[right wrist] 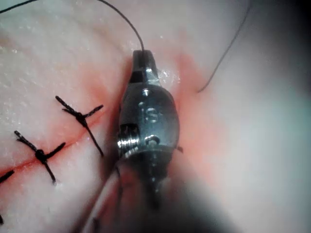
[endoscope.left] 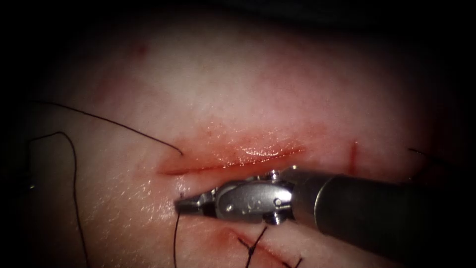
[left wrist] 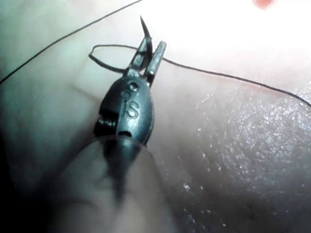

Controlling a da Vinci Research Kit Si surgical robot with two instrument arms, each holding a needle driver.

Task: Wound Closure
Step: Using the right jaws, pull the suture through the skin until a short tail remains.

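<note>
From the far left, I see thread (endoscope.left: 74,164) looping over the tissue (endoscope.left: 248,79); another strand ends at the cut's (endoscope.left: 233,161) nine o'clock end. My left tool (left wrist: 151,48), seen from its own wrist camera, has its jaws closed on the needle (left wrist: 145,29) near one end, the sharp tip sticking out past them, clear of the tissue. My right tool (endoscope.left: 184,206) lies just below the cut, jaws closed on the thread, which drops toward six o'clock. Tied stitches (right wrist: 80,116) sit alongside. I judge steady, gentle tension best, keeping that grip off the cut's edge.
</note>
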